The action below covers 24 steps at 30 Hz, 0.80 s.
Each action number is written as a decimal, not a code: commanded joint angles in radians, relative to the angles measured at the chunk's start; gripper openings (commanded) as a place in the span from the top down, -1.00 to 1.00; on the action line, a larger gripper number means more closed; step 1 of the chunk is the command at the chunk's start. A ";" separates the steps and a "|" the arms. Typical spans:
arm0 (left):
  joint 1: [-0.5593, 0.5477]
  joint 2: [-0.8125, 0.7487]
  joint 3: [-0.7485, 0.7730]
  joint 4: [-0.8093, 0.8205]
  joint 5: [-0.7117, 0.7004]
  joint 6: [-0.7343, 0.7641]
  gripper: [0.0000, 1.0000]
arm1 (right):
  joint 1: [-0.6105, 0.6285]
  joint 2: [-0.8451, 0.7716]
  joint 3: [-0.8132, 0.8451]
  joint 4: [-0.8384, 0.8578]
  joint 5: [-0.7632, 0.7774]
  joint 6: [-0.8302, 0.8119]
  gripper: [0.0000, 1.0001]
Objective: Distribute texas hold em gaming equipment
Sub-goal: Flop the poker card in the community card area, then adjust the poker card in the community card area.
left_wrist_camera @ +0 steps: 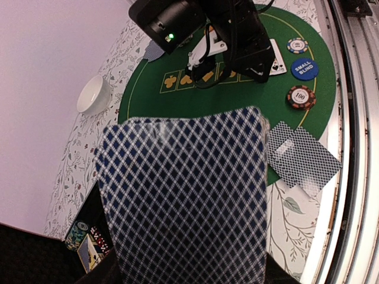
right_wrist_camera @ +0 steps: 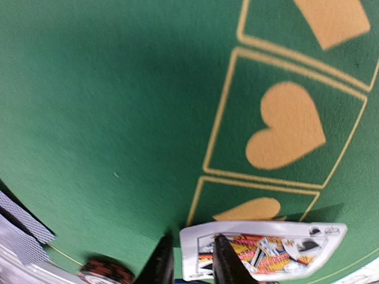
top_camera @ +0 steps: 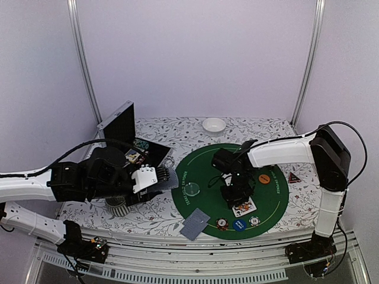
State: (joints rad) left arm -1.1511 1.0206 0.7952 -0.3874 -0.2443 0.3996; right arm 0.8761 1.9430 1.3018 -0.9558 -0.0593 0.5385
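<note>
Deck [left_wrist_camera: 183,201] is clamped in left gripper [top_camera: 161,177] for dealing; face-up card [right_wrist_camera: 260,248] is straddled loosely by the slightly parted jaws of right gripper [right_wrist_camera: 188,263].

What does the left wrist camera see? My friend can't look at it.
A stack of cards with blue criss-cross backs fills the front. Behind it lie a green mat, three chips and a white bowl.

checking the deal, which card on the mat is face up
The picture card just beyond the blue button; the two overlapping cards further left show patterned backs.
</note>
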 commanded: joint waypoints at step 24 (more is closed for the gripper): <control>0.010 -0.013 -0.006 0.010 0.001 -0.003 -0.07 | -0.229 -0.461 -0.436 0.306 -0.093 -0.039 -0.16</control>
State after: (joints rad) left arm -1.1511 1.0203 0.7952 -0.3874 -0.2443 0.4000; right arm 0.6369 1.5078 0.9516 -0.6708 -0.1093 0.4824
